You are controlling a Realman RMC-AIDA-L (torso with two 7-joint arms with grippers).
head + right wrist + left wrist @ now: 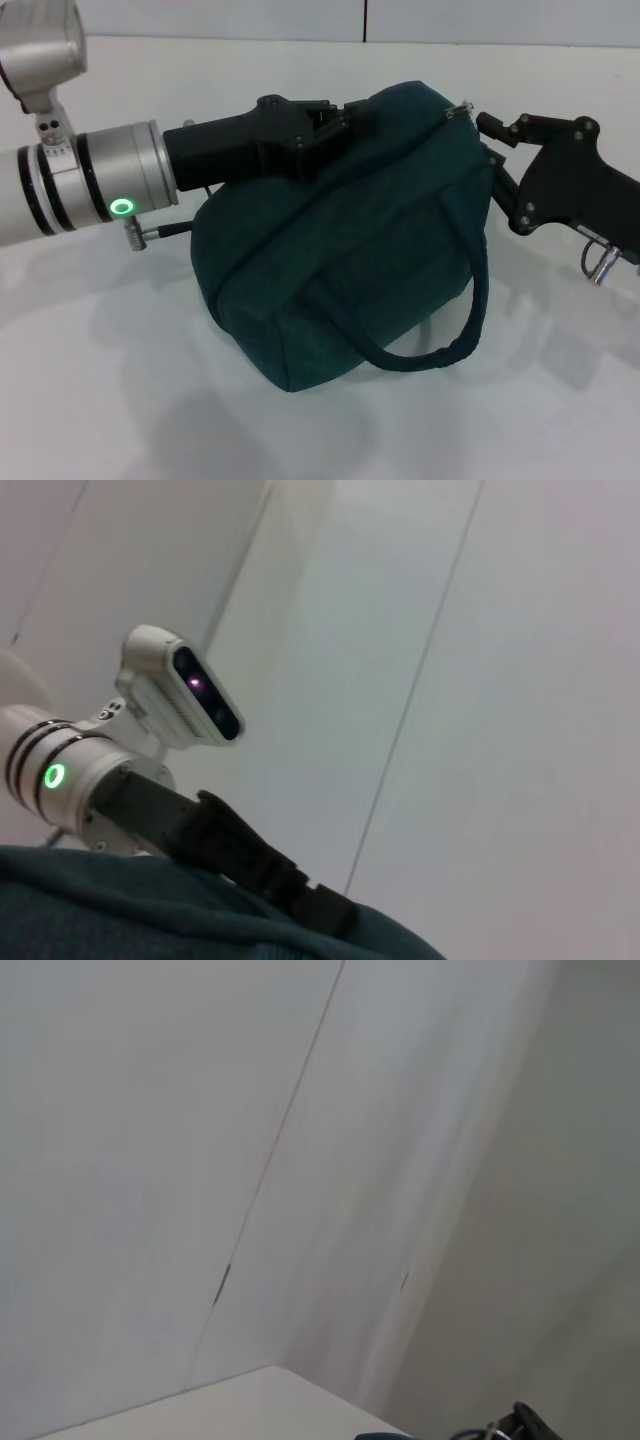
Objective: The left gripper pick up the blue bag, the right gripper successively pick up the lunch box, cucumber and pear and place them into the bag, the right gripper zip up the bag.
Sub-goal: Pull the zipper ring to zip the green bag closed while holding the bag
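Teal fabric fills the middle of the head view: the blue bag (350, 240) sits bulging on the white desk (90, 400), its top seam looking closed, with the metal zipper pull (460, 111) at the bag's 1 o'clock corner. No lunch box, cucumber or pear is in sight outside it. The left gripper (340, 122) comes in from 9 o'clock and its fingers are clenched on the cloth along the top edge at about 12 o'clock. The right gripper (487, 135) sits at 2 o'clock, fingertips just beside the pull; whether those fingers are pinching it I cannot tell. One loop handle (440, 350) droops toward 5 o'clock.

By my judgement the bag is soft and floppy, likely weighted by its contents, so it will sag and twist under a pull. The firm places to hold are the seam by the zipper and the small ring pull, which is slippery and needs a precise pinch.
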